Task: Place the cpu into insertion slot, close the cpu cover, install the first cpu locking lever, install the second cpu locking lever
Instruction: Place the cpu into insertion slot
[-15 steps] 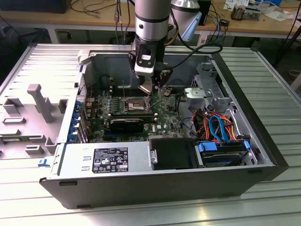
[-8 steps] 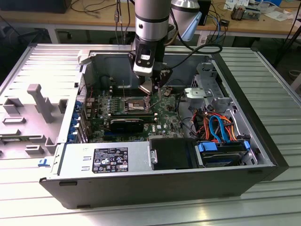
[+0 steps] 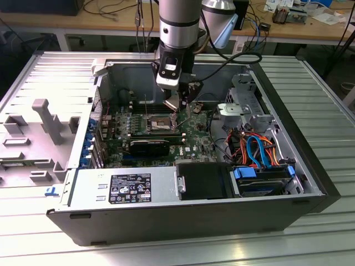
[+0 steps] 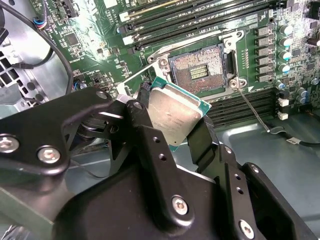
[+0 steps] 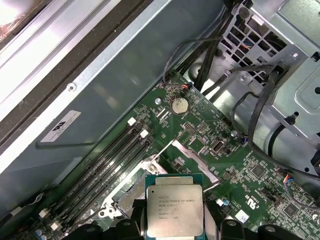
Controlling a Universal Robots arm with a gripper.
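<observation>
You are working on the first step: placing the cpu (image 4: 175, 112) into the insertion slot (image 4: 197, 70). Your gripper (image 4: 170, 125) is clamping the chip by two opposite edges, metal top facing out in both wrist views. It is hanging above the green board, just beside the socket and not yet over it, and in the second wrist view it is sitting tilted against the socket's plane. The socket is lying bare, its contact field showing. The cpu cover (image 5: 192, 156) is standing raised, and one thin wire lever (image 4: 252, 107) is standing upright. To my eye, seating the chip is calling for levelling it, squaring its corners to the socket rim, and lowering it gently, since those contacts are looking easy to bend.
</observation>
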